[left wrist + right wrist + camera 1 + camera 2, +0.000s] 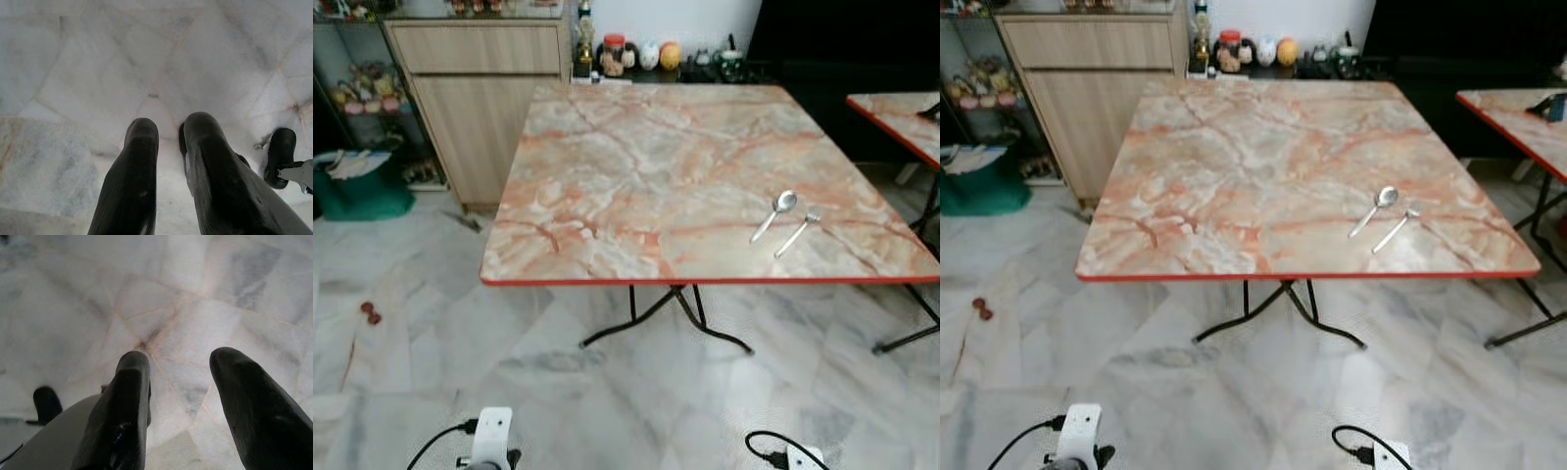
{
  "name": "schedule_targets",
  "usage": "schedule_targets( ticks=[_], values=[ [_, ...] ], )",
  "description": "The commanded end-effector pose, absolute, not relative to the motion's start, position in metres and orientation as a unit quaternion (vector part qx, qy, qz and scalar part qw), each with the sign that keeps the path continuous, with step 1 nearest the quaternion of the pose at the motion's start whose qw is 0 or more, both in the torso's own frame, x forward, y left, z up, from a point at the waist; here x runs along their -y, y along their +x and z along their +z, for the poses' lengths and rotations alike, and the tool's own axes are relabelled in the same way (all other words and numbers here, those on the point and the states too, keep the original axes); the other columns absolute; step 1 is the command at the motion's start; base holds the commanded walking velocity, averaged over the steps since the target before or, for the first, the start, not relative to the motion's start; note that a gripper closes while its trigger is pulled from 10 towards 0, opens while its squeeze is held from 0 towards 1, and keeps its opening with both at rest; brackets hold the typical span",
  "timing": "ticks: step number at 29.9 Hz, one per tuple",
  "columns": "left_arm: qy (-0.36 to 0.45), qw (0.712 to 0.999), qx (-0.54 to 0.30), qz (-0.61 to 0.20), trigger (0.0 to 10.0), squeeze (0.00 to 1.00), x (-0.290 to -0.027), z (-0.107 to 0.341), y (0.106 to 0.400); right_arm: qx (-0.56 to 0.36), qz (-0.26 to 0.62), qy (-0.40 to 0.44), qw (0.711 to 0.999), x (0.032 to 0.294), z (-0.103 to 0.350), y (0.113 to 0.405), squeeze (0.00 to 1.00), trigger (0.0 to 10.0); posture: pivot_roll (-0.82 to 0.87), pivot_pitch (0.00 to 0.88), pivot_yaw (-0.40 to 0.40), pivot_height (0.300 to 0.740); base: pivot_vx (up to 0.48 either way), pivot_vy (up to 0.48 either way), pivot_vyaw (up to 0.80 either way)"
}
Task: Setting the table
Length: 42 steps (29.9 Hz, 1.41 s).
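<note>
A square table (636, 166) with a marble-pattern top and a red edge stands ahead of me. Near its front right corner a metal spoon (780, 211) lies beside a metal fork (798, 233), both angled toward the table's edge. Both arms hang well above the floor, away from the table. In the left wrist view my left gripper (168, 129) points at the marble floor with a narrow gap between its fingers and nothing in it. My right gripper (181, 364) is open wider over the floor, holding nothing.
A wooden cabinet (480, 88) stands at the back left with a green bin (362, 191) beside it. Jars and ornaments (626, 54) line a low shelf behind the table. A second marble table (906, 117) is at the right. A small red object (370, 312) lies on the floor.
</note>
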<state>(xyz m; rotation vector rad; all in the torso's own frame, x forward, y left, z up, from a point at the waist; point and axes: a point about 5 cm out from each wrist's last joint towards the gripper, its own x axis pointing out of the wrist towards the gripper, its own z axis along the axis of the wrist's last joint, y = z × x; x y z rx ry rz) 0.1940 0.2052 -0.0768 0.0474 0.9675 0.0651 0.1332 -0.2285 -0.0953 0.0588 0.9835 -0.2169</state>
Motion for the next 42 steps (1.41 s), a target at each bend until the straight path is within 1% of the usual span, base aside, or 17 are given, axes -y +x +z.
schedule_targets(
  ticks=[1, 10, 16, 23, 26, 36, 42],
  values=[
    [0.032, 0.881, -0.472, 0.020, 10.0, 0.00, -0.202, -0.079, 0.192, -0.461, -0.124, 0.034, 0.878, 0.232, -0.094, 0.133, 0.00, 10.0, -0.02, 0.000, -0.027, 0.740, 0.000, 0.000, 0.00],
    [0.035, 0.879, -0.475, 0.017, 10.0, 0.00, -0.202, -0.080, 0.190, -0.427, -0.162, 0.048, 0.888, 0.235, -0.091, 0.134, 0.00, 10.0, -0.02, 0.000, -0.032, 0.740, 0.000, 0.000, 0.00],
    [0.035, 0.877, -0.478, 0.022, 10.0, 0.00, -0.207, -0.080, 0.187, -0.401, -0.184, 0.055, 0.896, 0.238, -0.088, 0.137, 0.00, 10.0, -0.02, 0.000, -0.034, 0.740, 0.000, 0.000, 0.00],
    [0.035, 0.875, -0.481, 0.029, 10.0, 0.00, -0.216, -0.080, 0.184, -0.364, -0.198, 0.041, 0.909, 0.240, -0.082, 0.142, 0.00, 10.0, -0.02, 0.000, -0.032, 0.740, 0.000, 0.000, 0.00],
    [0.035, 0.875, -0.482, 0.031, 10.0, 0.00, -0.218, -0.080, 0.184, -0.352, -0.204, 0.051, 0.912, 0.241, -0.081, 0.143, 0.00, 10.0, -0.02, 0.000, -0.031, 0.740, 0.000, 0.000, 0.00],
    [0.034, 0.873, -0.485, 0.027, 10.0, 0.00, -0.207, -0.081, 0.185, -0.331, -0.171, 0.018, 0.928, 0.239, -0.076, 0.149, 0.00, 10.0, -0.03, 0.000, -0.029, 0.740, 0.000, 0.000, 0.00],
    [0.034, 0.874, -0.483, 0.030, 10.0, 0.00, -0.208, -0.081, 0.186, -0.316, -0.155, -0.012, 0.936, 0.240, -0.073, 0.152, 0.00, 10.0, -0.02, 0.000, -0.031, 0.740, 0.000, 0.000, 0.00]
  ],
)
